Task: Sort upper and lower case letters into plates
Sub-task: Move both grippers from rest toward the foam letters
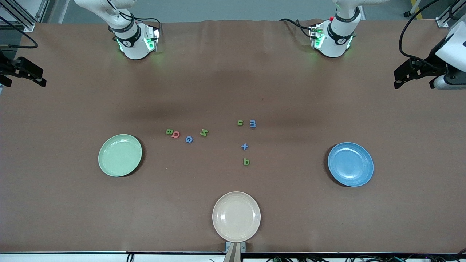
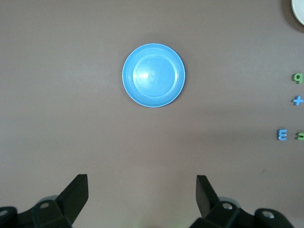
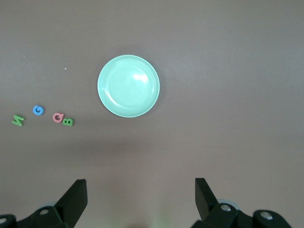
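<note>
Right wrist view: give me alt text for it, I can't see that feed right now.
The right gripper, fingers wide open and holding nothing, hangs over bare brown table with the empty pale green plate on it. Four letters lie in a row beside the plate: green B touching red Q, then blue G and green N.

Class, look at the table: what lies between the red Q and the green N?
The blue G lies between the red Q and the green N, seen in the front view.

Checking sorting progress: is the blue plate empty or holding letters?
Empty. The blue plate shows only bare surface; its bowl is also clear in the left wrist view.
</note>
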### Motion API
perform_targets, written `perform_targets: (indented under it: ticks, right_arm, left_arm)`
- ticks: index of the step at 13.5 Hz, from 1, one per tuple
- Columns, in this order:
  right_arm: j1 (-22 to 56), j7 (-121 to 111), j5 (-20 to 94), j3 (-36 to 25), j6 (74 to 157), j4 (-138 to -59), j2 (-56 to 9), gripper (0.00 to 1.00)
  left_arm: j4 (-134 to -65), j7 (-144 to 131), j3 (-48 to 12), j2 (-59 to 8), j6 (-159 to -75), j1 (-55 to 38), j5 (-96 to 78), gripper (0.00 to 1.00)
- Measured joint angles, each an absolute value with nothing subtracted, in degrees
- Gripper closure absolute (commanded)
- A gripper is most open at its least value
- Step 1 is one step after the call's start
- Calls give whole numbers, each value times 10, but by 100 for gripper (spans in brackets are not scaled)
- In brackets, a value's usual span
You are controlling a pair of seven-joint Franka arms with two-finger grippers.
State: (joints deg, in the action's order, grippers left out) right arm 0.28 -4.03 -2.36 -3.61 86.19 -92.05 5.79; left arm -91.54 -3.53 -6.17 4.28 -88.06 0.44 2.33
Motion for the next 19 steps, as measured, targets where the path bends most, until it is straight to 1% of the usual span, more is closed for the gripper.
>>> perform_targets:
  ticks: [6, 9, 16, 19]
  right_arm:
    - [1, -40, 0, -38, 862, -917, 58, 0]
    - [1, -40, 2, -38, 851, -917, 58, 0]
    - [1, -40, 3, -36, 840, -902, 58, 0]
    - [1, -40, 3, -37, 839, -900, 45, 0]
  left_arm:
    - [-905, -35, -62, 40, -874, 6, 23, 0]
    - [-900, -42, -75, 22, -871, 2, 23, 0]
    - [-899, -197, -165, -52, -881, -6, 13, 0]
    - [-903, -308, -211, -91, -917, -12, 0, 0]
